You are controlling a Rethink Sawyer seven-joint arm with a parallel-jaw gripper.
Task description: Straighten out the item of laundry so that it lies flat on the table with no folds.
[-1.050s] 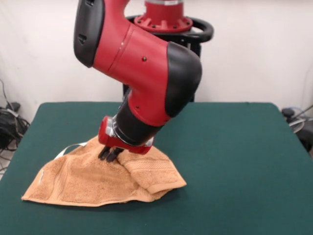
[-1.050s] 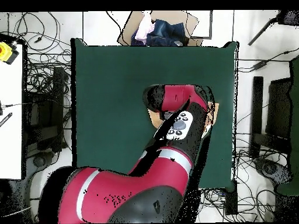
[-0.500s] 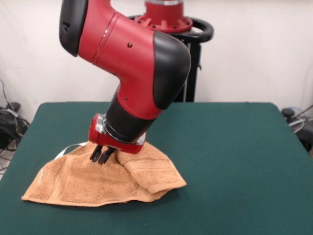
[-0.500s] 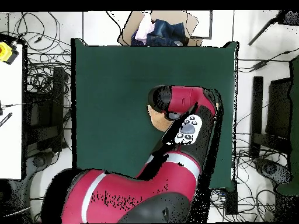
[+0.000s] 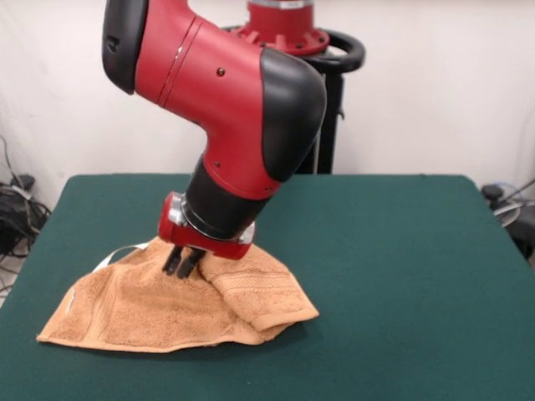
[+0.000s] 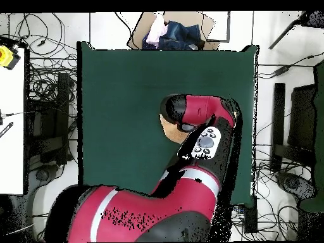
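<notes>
I have the pincer [image 5: 182,266] over the towel [image 5: 167,305] at the bench's [image 5: 401,251] 8 o'clock, closed and holding nothing.

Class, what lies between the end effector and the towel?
Nothing: in the front view the end effector tips hover above the towel.

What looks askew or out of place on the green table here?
The orange-tan terry-cloth towel is not flat: its right side is folded over in a thick flap, and it lies skewed near the dark green felt table's front-left corner. The gripper sits at the towel's raised back edge.
</notes>
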